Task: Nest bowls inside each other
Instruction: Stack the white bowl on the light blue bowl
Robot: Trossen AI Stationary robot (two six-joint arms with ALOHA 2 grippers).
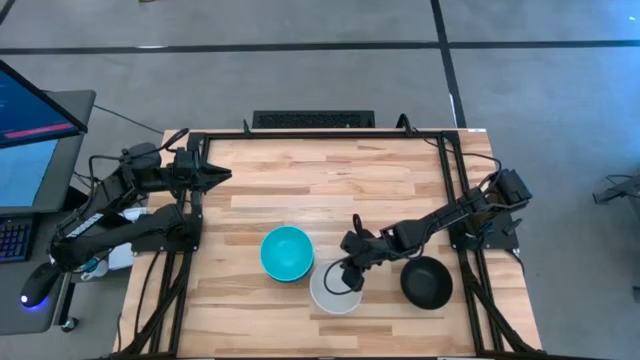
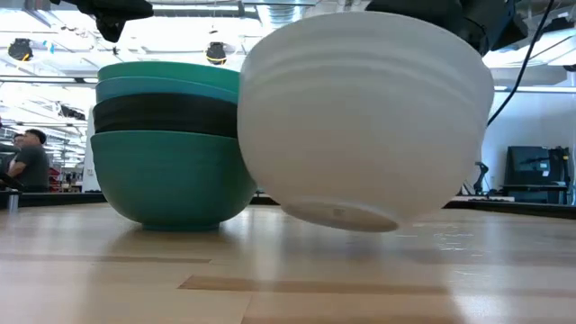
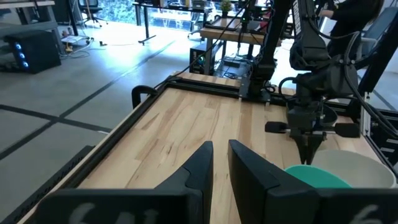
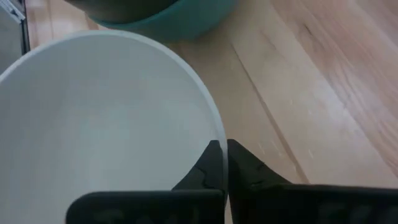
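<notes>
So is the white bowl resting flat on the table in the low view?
No: the white bowl is tilted and lifted off the table, its rim pinched in the right claw.

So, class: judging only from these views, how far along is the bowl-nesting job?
Done: a stack of four nested bowls stands on the wooden table, cyan on top. In hand: the right gripper pinches the rim of the plain white round bowl, lifted and tilted beside the stack. Left: that bowl, then the lone black bowl. The left gripper waits at the far left corner.
</notes>
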